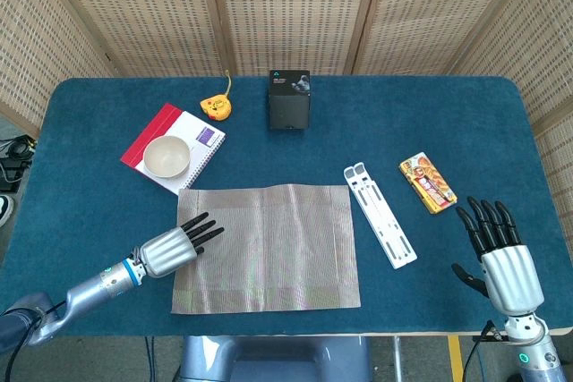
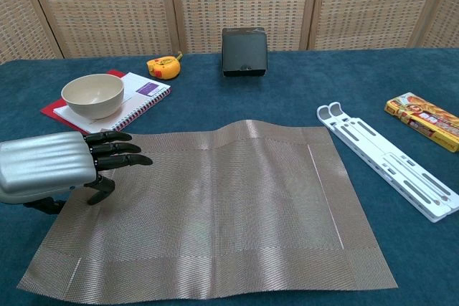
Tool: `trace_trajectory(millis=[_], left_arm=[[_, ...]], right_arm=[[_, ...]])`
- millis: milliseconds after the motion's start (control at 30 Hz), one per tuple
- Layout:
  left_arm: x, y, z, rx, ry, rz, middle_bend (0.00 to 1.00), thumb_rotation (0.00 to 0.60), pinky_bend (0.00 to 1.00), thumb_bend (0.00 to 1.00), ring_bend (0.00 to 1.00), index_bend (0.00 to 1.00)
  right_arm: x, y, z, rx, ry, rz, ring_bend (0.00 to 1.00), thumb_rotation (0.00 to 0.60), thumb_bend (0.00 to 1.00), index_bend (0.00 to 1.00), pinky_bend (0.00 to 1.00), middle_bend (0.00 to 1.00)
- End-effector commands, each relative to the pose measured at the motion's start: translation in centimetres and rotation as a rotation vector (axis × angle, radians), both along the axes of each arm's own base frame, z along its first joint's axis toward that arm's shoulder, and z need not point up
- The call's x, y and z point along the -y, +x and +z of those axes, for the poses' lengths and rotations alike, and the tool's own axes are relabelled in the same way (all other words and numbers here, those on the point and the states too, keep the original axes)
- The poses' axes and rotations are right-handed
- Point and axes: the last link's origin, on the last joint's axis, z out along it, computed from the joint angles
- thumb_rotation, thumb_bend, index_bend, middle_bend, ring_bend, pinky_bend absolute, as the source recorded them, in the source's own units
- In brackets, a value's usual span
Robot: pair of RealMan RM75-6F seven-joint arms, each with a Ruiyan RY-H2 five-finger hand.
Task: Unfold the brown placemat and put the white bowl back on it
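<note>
Blue surface (image 1: 466, 123) carries the brown placemat (image 1: 269, 248), spread flat. Left hand (image 1: 172, 249) rests on its left edge, fingers apart; white bowl (image 1: 166, 157) sits on a notebook (image 1: 199, 146) beyond the placemat. Right hand (image 1: 498, 255) is open, empty.

lab setup, wicker screens (image 1: 286, 6), blue table (image 1: 466, 123)

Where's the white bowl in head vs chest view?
Head view: white bowl sits upper left, on the spiral notebook, just beyond the placemat's far left corner.
Chest view: the bowl sits left of centre, on the same notebook, beyond the left hand.
Shared landmark: the yellow tape measure, beyond the notebook in both.
</note>
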Motion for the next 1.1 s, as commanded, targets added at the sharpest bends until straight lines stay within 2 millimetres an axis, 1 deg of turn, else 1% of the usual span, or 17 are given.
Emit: trace_trajectory(millis=[33,167,367,400,433,467,533,567,600,633,767,867,900,967,1100], left_arm=[[0.0,-0.3,0.1,-0.009,0.000,0.003,0.00,0.600,0.00,0.46,0.00,0.76],[0.0,-0.8,0.2,-0.025,0.002,0.007,0.00,0.600,0.00,0.46,0.00,0.76],[-0.1,-1.0,0.4,-0.030,0.006,0.010,0.00,0.600,0.00,0.46,0.00,0.75],[-0.1,-1.0,0.4,-0.032,0.004,0.008,0.00,0.600,0.00,0.46,0.00,0.74],[0.0,-1.0,0.4,-0.034,0.003,0.007,0.00,0.600,0.00,0.45,0.00,0.70],[0.0,-1.0,0.3,-0.034,0.001,0.007,0.00,0.600,0.00,0.41,0.00,0.60],[0.0,-1.1,0.4,-0.033,-0.003,0.008,0.00,0.600,0.00,0.18,0.00,0.26],[-0.1,-1.1,0.5,-0.031,-0.007,0.013,0.00,0.600,0.00,0.07,0.00,0.13],[-0.1,-1.5,1.0,-0.024,-0.015,0.039,0.00,0.600,0.00,0.00,0.00,0.03],[-0.2,-1.5,1.5,-0.003,-0.023,0.045,0.00,0.600,0.00,0.00,0.00,0.00],[-0.5,-1.1,3.1,0.078,-0.014,0.054,0.00,0.600,0.00,0.00,0.00,0.00],[-1.5,-0.7,5.3,0.168,0.047,0.068,0.00,0.600,0.00,0.00,0.00,0.00],[-2.3,-0.5,6.4,0.203,0.088,0.080,0.00,0.600,0.00,0.00,0.00,0.00],[-3.5,-0.3,7.8,0.254,0.145,0.107,0.00,0.600,0.00,0.00,0.00,0.00],[-5.8,-0.1,10.0,0.340,0.218,0.200,0.00,0.600,0.00,0.00,0.00,0.00]], right_arm=[[0.0,0.0,0.0,0.000,0.001,0.001,0.00,0.600,0.00,0.00,0.00,0.00],[0.0,0.0,-0.1,0.000,0.003,0.001,0.00,0.600,0.00,0.00,0.00,0.00],[0.0,0.0,-0.1,-0.003,0.002,0.000,0.00,0.600,0.00,0.00,0.00,0.00],[0.0,0.0,-0.1,-0.003,0.002,0.000,0.00,0.600,0.00,0.00,0.00,0.00],[0.0,0.0,-0.1,-0.003,0.002,-0.001,0.00,0.600,0.00,0.00,0.00,0.00],[0.0,0.0,-0.1,-0.004,0.002,-0.001,0.00,0.600,0.00,0.00,0.00,0.00],[0.0,0.0,-0.1,-0.004,0.002,-0.002,0.00,0.600,0.00,0.00,0.00,0.00],[0.0,0.0,-0.1,-0.004,0.002,-0.002,0.00,0.600,0.00,0.00,0.00,0.00],[0.0,0.0,-0.1,-0.004,0.003,-0.002,0.00,0.600,0.00,0.00,0.00,0.00],[0.0,0.0,-0.1,-0.004,0.004,-0.003,0.00,0.600,0.00,0.00,0.00,0.00],[0.0,0.0,-0.1,-0.003,0.005,-0.003,0.00,0.600,0.00,0.00,0.00,0.00],[0.0,0.0,-0.1,-0.004,0.007,-0.003,0.00,0.600,0.00,0.00,0.00,0.00],[0.0,0.0,-0.2,-0.004,0.008,-0.003,0.00,0.600,0.00,0.00,0.00,0.00],[0.0,-0.1,-0.2,-0.005,0.009,-0.005,0.00,0.600,0.00,0.00,0.00,0.00],[0.0,-0.1,-0.3,-0.010,0.007,-0.007,0.00,0.600,0.00,0.00,0.00,0.00]])
